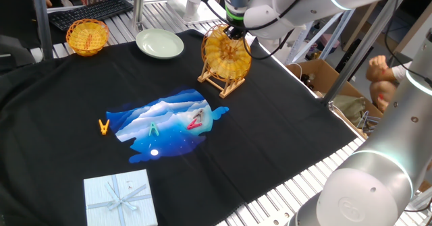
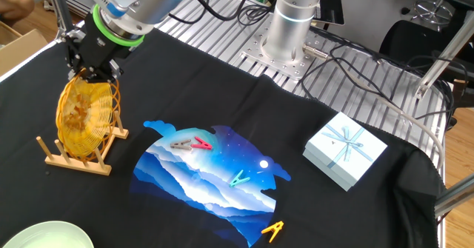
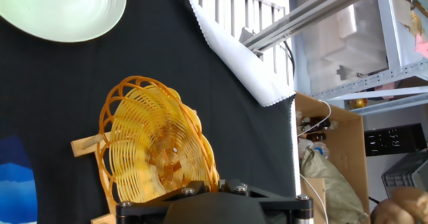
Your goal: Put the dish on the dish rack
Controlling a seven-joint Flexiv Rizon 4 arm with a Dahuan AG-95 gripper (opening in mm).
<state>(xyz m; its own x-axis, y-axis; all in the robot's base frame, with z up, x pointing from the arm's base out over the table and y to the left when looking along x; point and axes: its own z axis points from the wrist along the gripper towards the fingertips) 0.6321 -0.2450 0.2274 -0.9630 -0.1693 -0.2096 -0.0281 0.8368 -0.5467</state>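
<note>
The dish stands on edge in the dish rack, upright between the pegs, over by the far side of the table. My pincer sits right at its top rim. Is it clamped or has it let go? Clamped; in the hand view the fingertips are out of frame below the housing, but one fixed view shows the fingers closed on the rim.

From the other fixed view the wicker plate leans a touch against the pegs, its lower edge down on the wooden base. That looks seated to me, so I judge the step in hand is the release and a clean exit.

To do it well: part the fingers only a little, slowly, so the open-weave rim doesn't snag a fingertip. Then rise straight up along the plane of the dish, no sideways drift, because a light rack like this could tip or slide on the black cloth. Watch for wobble before clearing.

The pale green plate and the small woven basket are well apart, no concern there.
</note>
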